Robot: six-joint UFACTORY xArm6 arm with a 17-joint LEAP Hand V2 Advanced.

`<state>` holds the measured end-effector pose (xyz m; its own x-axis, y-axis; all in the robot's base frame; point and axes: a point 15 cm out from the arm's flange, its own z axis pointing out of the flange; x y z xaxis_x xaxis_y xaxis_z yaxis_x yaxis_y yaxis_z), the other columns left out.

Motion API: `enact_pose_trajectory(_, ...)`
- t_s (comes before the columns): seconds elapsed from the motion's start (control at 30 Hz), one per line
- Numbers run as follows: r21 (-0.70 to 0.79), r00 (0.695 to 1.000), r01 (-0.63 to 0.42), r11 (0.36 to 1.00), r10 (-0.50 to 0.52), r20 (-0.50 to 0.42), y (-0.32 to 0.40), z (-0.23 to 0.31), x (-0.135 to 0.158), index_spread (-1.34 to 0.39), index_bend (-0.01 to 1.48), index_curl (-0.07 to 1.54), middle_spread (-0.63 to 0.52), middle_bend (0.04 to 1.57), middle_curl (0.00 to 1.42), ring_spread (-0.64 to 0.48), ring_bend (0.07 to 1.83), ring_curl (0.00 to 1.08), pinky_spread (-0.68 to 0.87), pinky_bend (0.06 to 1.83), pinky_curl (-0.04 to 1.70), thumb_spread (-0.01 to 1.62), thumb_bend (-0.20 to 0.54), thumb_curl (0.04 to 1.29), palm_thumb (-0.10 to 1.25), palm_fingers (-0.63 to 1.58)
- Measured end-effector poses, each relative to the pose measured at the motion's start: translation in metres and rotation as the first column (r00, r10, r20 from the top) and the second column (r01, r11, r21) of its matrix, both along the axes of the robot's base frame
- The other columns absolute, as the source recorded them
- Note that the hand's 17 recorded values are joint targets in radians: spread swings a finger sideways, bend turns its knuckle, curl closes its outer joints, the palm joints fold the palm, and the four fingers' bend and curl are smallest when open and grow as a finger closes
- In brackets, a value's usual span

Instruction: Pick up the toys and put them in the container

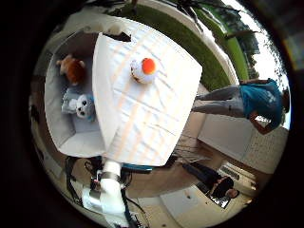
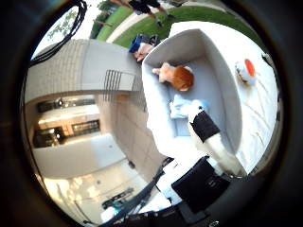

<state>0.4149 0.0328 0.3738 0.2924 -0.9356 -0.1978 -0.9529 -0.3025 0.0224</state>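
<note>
A white container [image 1: 55, 135] stands at one end of a white table [image 1: 166, 109]. An orange-brown plush toy [image 1: 71, 68] and a white and blue plush toy [image 1: 80, 106] lie inside it. A small orange and white toy [image 1: 142, 68] sits on the table beside the container. My hand [image 2: 214, 140] hovers above the container. In the thumb side view one straight finger reaches over the white and blue toy [image 2: 182, 109], and nothing is held by it. The orange-brown toy [image 2: 176, 76] and the small orange and white toy [image 2: 248, 68] also show there.
The table stands outdoors on paving [image 1: 190, 204], with a lawn [image 1: 190, 33] beyond its far edge. A building wall [image 2: 90, 66] rises beside the container end of the table.
</note>
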Motion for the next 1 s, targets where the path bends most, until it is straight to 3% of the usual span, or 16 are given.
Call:
enact_pose_trajectory(0.27, -0.047, 0.987, 0.103, 0.994, -0.108, -0.118, -0.069, -0.066, 0.057, -0.34, 0.18, 0.26, 0.07, 0.17, 0.34, 0.29, 0.43, 0.30, 0.45, 0.67, 0.26, 1.12, -0.021, 0.46, 0.72, 0.06)
enact_pose_trajectory(0.6, -0.129, 0.951, 0.102, 0.986, -0.135, -0.278, -0.061, -0.184, 0.076, -0.28, 0.16, 0.25, 0.07, 0.18, 0.33, 0.28, 0.43, 0.31, 0.44, 0.64, 0.24, 1.13, -0.026, 0.46, 0.73, 0.07)
enact_pose_trajectory(0.7, -0.172, 0.941, 0.078, 0.982, -0.129, -0.311, -0.061, -0.211, 0.076, -0.18, 0.17, 0.26, 0.06, 0.19, 0.34, 0.28, 0.45, 0.31, 0.43, 0.62, 0.22, 1.13, -0.027, 0.45, 0.72, 0.15)
enact_pose_trajectory(0.77, -0.181, 0.939, 0.063, 0.982, -0.120, -0.323, -0.056, -0.218, 0.075, -0.12, 0.18, 0.26, 0.05, 0.21, 0.35, 0.29, 0.48, 0.31, 0.44, 0.61, 0.21, 1.14, -0.027, 0.45, 0.72, 0.26)
enact_pose_trajectory(0.87, -0.185, 0.941, 0.053, 0.981, -0.111, -0.320, -0.054, -0.217, 0.077, -0.10, 0.17, 0.26, -0.01, 0.29, 0.38, 0.26, 0.63, 0.34, 0.44, 0.67, 0.20, 1.14, -0.027, 0.44, 0.72, 0.61)
enact_pose_trajectory(1.0, -0.180, 0.941, 0.042, 0.983, -0.100, -0.323, -0.055, -0.214, 0.076, -0.24, 0.13, 0.23, -0.07, 0.61, 0.51, 0.18, 0.91, 0.44, 0.43, 0.84, 0.26, 1.12, -0.019, 0.45, 0.74, 1.16)
